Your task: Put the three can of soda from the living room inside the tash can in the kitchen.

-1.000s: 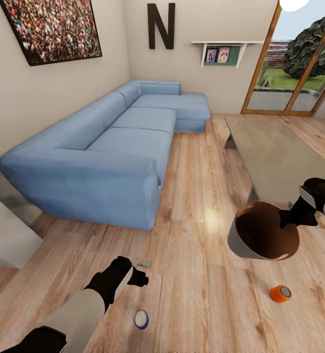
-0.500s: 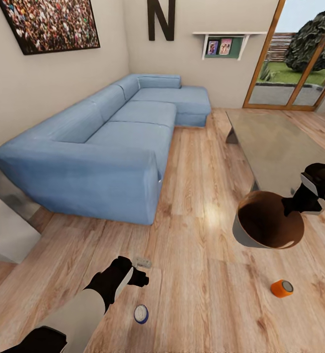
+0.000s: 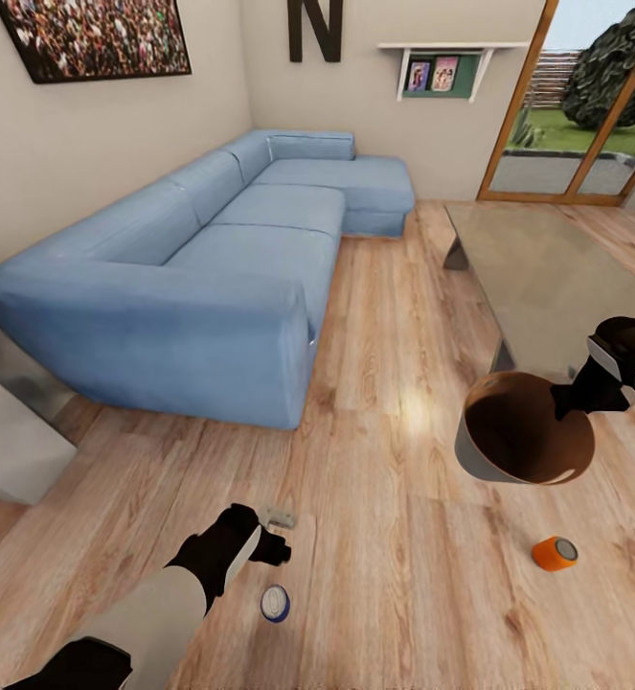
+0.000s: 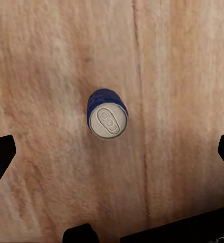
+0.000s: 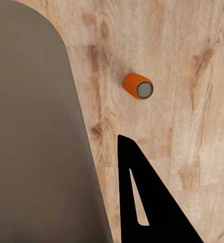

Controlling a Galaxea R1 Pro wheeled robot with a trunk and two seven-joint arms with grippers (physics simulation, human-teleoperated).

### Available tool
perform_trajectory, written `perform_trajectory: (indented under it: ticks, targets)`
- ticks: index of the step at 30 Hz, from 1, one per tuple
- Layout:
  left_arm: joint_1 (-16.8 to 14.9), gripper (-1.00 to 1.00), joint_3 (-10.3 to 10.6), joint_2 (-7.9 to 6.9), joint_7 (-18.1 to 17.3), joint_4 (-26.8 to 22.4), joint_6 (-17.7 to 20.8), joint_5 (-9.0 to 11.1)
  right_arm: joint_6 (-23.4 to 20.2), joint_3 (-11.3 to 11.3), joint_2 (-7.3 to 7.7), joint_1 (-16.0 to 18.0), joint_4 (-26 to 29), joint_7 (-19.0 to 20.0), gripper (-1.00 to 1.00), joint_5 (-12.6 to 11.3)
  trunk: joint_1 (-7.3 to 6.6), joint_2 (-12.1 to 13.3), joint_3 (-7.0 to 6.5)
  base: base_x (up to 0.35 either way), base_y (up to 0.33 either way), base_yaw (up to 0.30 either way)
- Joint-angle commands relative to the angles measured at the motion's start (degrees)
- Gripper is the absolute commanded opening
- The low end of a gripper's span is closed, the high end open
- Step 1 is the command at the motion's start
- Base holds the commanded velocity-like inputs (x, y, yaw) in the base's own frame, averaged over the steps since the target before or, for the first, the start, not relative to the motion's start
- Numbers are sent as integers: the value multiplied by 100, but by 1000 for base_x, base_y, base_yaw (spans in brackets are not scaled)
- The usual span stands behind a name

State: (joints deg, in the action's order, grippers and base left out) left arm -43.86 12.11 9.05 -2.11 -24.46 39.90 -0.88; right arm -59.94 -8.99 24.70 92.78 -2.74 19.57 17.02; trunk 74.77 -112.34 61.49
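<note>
The left gripper [image 3: 277, 541] hangs spread over the wood floor [image 3: 374, 575], above a blue can [image 3: 276, 604] standing upright between its fingers. The right gripper [image 3: 568, 402] pinches the rim of the bin [image 3: 480, 460], held tilted beside the glass table [image 3: 547, 278]. An orange can [image 3: 555, 553] lies below it.

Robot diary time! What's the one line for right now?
right gripper: holds trash can | left gripper: open above blue can | orange can: on floor
</note>
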Motion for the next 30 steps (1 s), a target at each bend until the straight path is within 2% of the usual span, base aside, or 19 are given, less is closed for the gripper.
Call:
perform_trajectory:
  ticks: [1,19,30]
  targets:
    - [0,100,0,0,0,10,0,0,-6,51,-1,4,1,3,-100,-52,21,-42,26,0,0,0]
    - [-5,100,2,0,-8,46,-8,0,-6,46,-15,3,1,3,-100,-51,417,-764,508,0,0,0]
    - [-7,100,2,-8,-8,45,-13,0,-6,47,-126,3,1,3,-100,-55,658,-1205,802,0,0,0]
